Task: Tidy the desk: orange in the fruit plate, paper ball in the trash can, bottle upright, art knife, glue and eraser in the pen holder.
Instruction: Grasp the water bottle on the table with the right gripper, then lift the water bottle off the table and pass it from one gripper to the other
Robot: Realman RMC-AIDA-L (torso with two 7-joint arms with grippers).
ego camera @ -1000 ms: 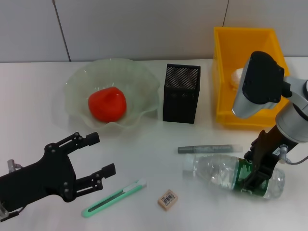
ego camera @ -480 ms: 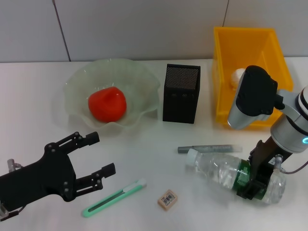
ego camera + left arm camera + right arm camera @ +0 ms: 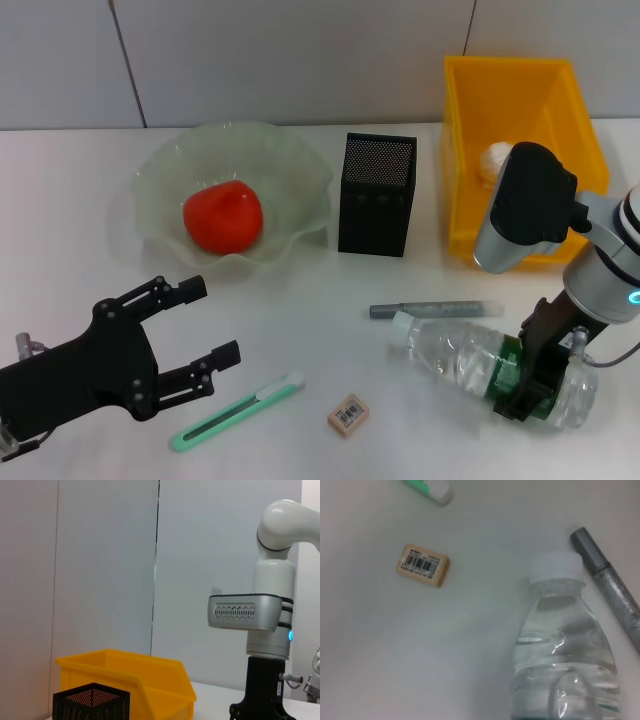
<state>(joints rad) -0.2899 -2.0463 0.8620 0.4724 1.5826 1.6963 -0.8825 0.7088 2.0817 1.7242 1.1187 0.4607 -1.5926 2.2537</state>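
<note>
One orange (image 3: 222,216) is seen in the fruit plate (image 3: 290,175) at the upper left of the head view, and one paper ball (image 3: 494,157) lies in the yellow trash can (image 3: 470,150) at the upper right, so those two steps are judged done. One bottle (image 3: 460,362) lies on its side on the counter (image 3: 300,330) at the lower right, gripped around its green label by the right hand (image 3: 528,380), so the uprighting is judged to be under way. One art knife (image 3: 236,411), one eraser (image 3: 348,415) and one glue stick (image 3: 436,309) are left lying on the counter, outside the single black pen holder (image 3: 377,194) at the centre. The left hand (image 3: 195,325) is held open at the lower left, with nothing in it.
</note>
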